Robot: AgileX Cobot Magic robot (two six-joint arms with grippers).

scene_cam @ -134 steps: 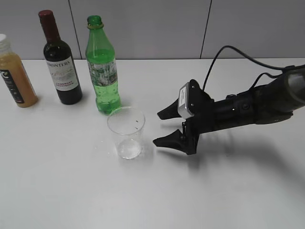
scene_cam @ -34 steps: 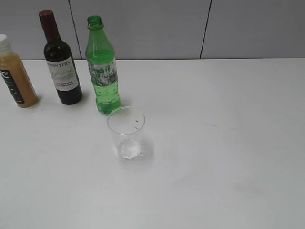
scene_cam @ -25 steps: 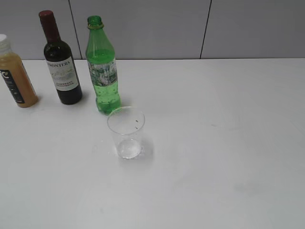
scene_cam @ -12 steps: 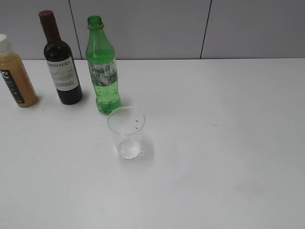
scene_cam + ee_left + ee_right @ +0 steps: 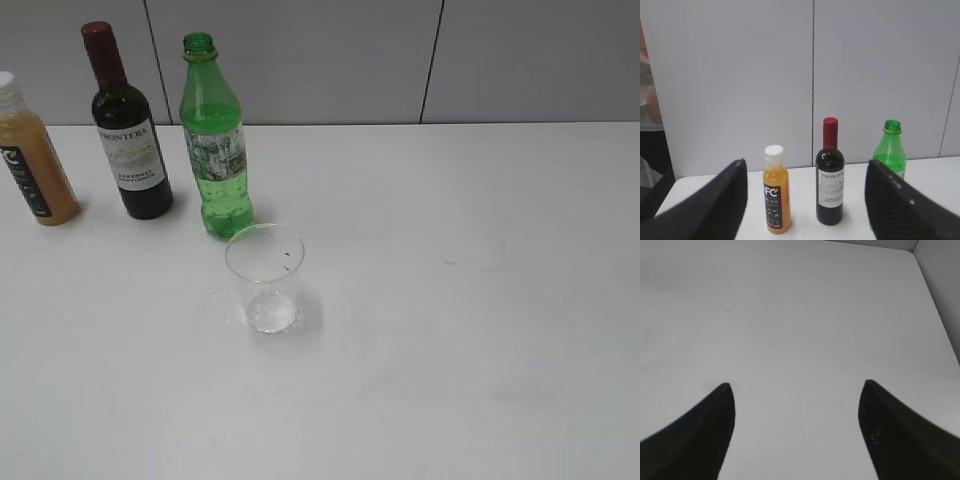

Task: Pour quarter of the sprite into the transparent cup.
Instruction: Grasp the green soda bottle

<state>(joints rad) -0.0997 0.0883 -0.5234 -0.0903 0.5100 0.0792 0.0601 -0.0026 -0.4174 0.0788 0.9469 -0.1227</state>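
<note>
Both my grippers, left [image 5: 805,200] and right [image 5: 795,430], are spread wide, holding nothing. The sprite [image 5: 214,140] stands upright just behind the transparent cup [image 5: 265,278], so a short tilt should reach its rim.

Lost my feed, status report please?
Both grippers open, holding nothing. Sprite upright, capped, behind the transparent cup. Nothing blocking either.

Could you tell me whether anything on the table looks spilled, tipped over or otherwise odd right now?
Nothing is spilled or tipped. The sprite stands upright with its cap on, and the transparent cup in front of it has a small dark speck near its rim.
</note>
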